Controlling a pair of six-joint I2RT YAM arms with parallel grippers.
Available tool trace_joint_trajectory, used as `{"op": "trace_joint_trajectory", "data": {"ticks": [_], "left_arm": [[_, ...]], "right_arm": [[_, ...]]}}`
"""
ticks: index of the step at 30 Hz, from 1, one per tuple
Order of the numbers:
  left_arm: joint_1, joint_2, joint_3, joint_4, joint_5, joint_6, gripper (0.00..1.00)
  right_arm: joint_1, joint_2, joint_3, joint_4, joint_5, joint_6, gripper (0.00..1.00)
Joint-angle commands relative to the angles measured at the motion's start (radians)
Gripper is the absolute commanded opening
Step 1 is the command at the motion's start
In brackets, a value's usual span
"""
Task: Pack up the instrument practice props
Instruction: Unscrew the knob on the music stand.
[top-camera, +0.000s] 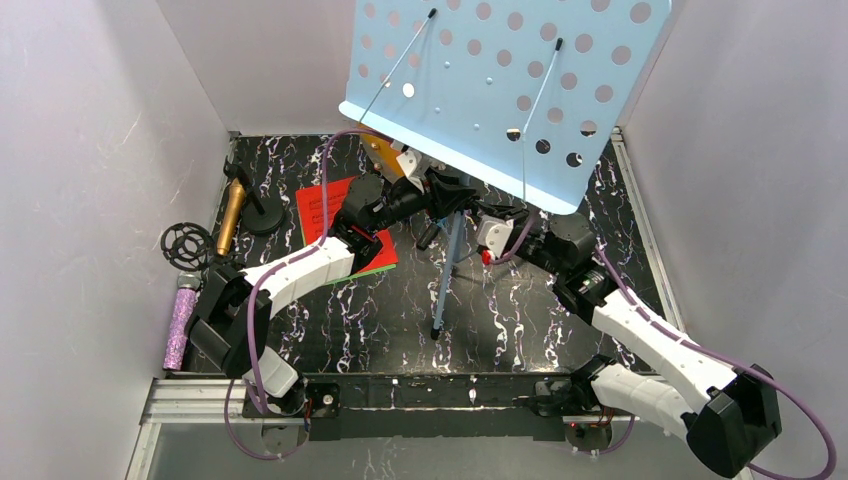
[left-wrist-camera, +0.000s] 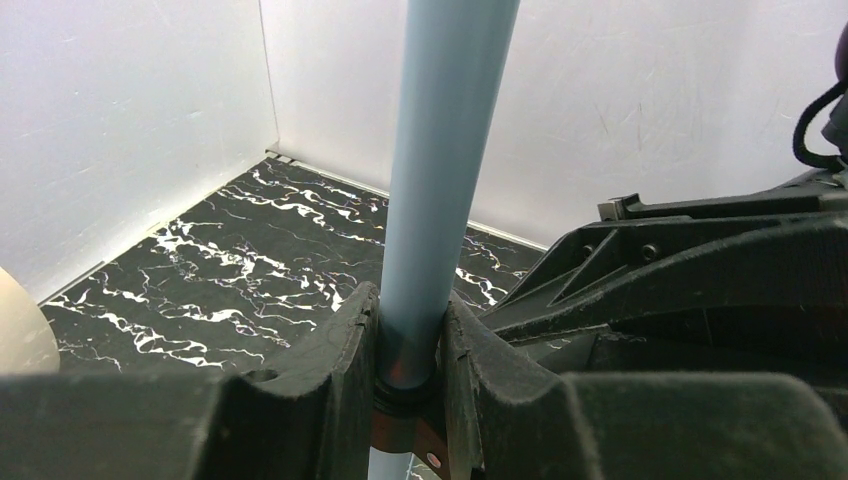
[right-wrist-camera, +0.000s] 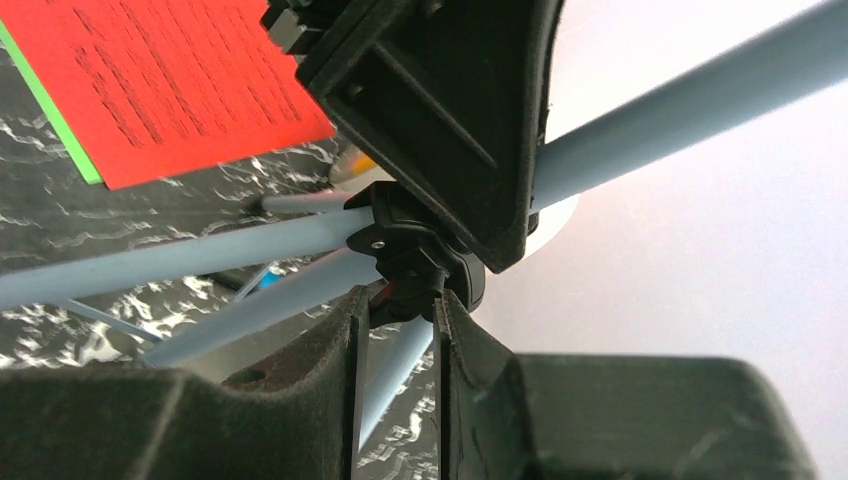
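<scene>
The pale-blue perforated sheet-music tripod (top-camera: 490, 90) stands tilted at mid-table, its pole (left-wrist-camera: 440, 150) running down to the marble floor. My left gripper (top-camera: 440, 190) (left-wrist-camera: 408, 320) is shut on that pole just above the black collar. My right gripper (top-camera: 478, 228) (right-wrist-camera: 400, 310) has its fingertips closed on the black leg hub (right-wrist-camera: 415, 250), with the blue legs spreading past it. Red music sheet (top-camera: 325, 205) (right-wrist-camera: 170, 70) lies over a green one (right-wrist-camera: 50, 110), under the left arm. Gold microphone (top-camera: 232, 215) and purple microphone (top-camera: 181, 325) lie at the left.
A small black mic tripod (top-camera: 185, 243) and a round black stand base (top-camera: 262, 218) sit by the left wall. A cream curved edge (left-wrist-camera: 20, 335) shows at the left of the left wrist view. White walls enclose the black marble floor (top-camera: 520, 320).
</scene>
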Motion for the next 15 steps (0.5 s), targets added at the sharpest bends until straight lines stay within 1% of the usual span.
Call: {"op": "trace_joint_trajectory", "data": {"ticks": [1,5,9,13,15], "left_arm": [[-0.016,0.031,-0.016,-0.173,0.043,-0.042,0.0],[-0.016,0.035,-0.015,-0.173,0.045,-0.047,0.0],[-0.016,0.055,-0.005,-0.171,0.053,-0.069,0.0],[-0.016,0.067,0.002,-0.171,0.055,-0.085,0.0],[-0.016,0.07,0.002,-0.171,0.055,-0.085,0.0]], "right_arm": [[0.055,0.034,0.021,-0.103,0.11,-0.269,0.01],[0.074,0.012,0.003,-0.103,0.178,-0.376,0.01],[0.101,-0.005,-0.027,-0.118,0.276,-0.518,0.01],[0.104,-0.018,-0.067,-0.106,0.363,-0.664,0.01],[0.108,-0.024,-0.096,-0.084,0.403,-0.772,0.01]]}}
